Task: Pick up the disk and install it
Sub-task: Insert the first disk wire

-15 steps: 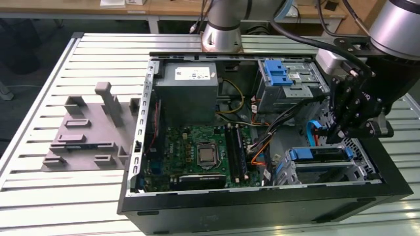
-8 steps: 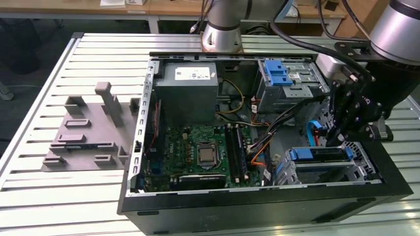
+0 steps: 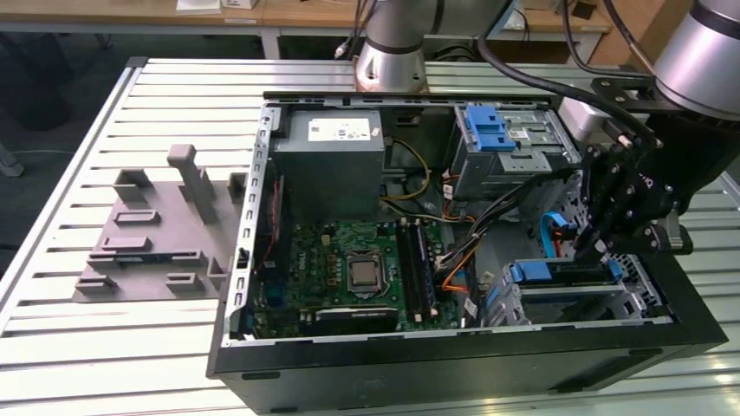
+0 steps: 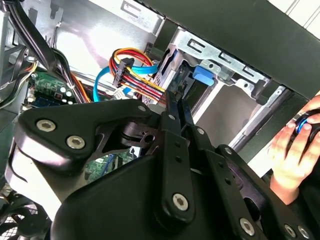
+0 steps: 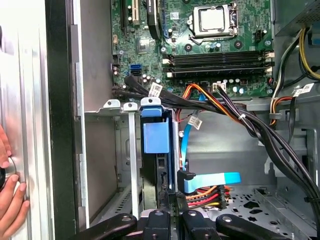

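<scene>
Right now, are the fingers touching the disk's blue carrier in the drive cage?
Touching, it seems. In the first wrist view the fingers run up against the lower edge of the disk, standing on edge in the drive cage, with no gap visible between them.

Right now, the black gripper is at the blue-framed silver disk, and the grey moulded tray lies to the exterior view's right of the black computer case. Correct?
No: the exterior view shows the grey moulded tray on the exterior view's left of the black computer case. The black gripper is indeed at the blue-framed silver disk.
</scene>
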Tool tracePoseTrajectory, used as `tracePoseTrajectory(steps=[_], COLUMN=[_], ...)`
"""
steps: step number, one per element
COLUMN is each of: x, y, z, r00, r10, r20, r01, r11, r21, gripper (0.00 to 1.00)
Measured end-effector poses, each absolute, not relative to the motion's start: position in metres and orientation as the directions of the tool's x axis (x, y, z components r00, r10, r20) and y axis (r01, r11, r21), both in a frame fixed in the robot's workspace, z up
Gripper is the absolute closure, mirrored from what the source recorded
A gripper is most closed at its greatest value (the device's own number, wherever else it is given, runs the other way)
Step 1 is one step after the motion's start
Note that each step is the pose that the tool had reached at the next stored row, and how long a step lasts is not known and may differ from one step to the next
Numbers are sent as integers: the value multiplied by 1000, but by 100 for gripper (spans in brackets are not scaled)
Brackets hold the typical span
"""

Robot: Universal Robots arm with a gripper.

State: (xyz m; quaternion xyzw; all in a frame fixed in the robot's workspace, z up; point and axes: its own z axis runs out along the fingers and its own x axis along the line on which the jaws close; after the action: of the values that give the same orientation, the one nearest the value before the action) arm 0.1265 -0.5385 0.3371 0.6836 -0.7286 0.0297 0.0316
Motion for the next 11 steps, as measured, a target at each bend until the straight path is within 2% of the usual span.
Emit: tracePoseTrajectory(steps=[11], x=[129], y=[-541], z=[335], r00=[-75], r10=[-993], r20=[87], r01=[-997], r11=[76], r21=[8], gripper=[84])
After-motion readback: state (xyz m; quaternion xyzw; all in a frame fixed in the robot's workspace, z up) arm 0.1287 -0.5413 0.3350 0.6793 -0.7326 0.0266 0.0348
